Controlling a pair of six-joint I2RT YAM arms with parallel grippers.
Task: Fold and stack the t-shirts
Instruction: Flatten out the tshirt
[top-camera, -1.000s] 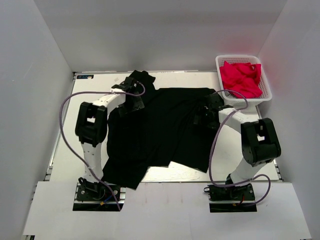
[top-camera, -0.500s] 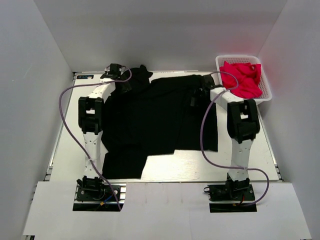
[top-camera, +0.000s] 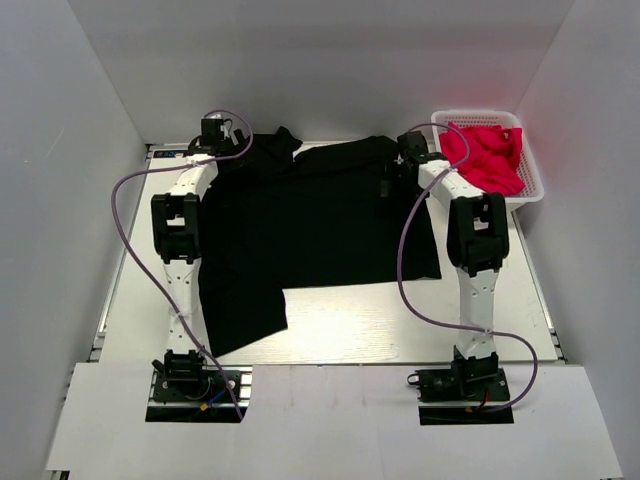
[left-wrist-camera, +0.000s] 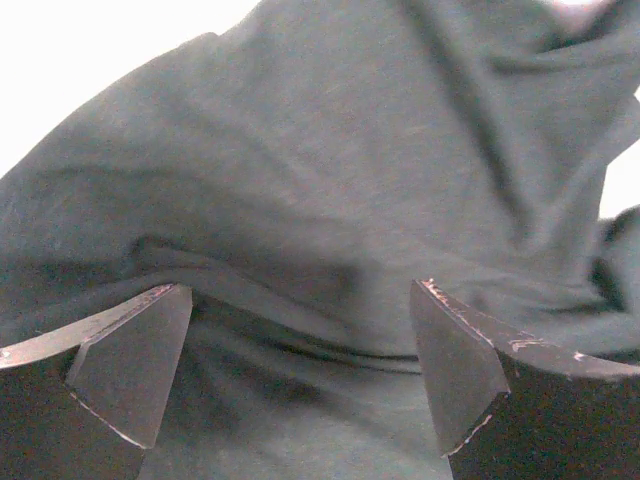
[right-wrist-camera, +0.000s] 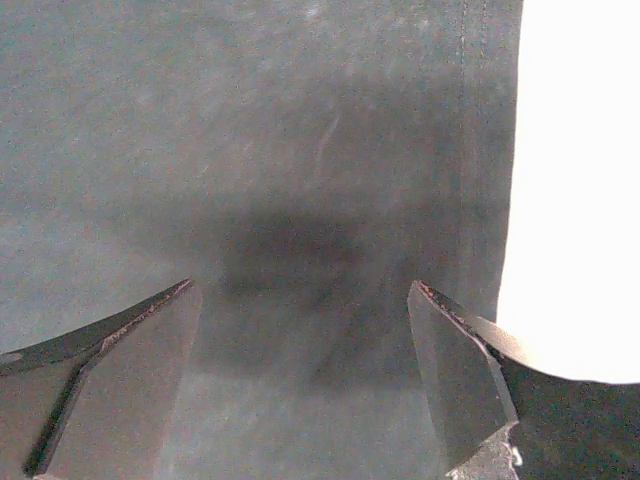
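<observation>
**Both your grippers stood open at the far edge of the black shirt (top-camera: 310, 230).**

Nearest you, a strip of bare table (top-camera: 350, 335) lay in front of the shirt. The shirt lay spread between your two arms, and on the left one flap of it reached closer to you than the rest. Further out, both arms stretched to the shirt's far edge. Your left gripper (left-wrist-camera: 300, 330) had its fingers wide apart over rumpled folds, with nothing between them. Your right gripper (right-wrist-camera: 300, 330) was just as wide over flat cloth, with a stitched hem and bare table just to its right. You could not tell whether either one touched the cloth. At the far right corner, the red shirts (top-camera: 485, 155) lay heaped in the basket (top-camera: 530, 185), just beside your right wrist.
</observation>
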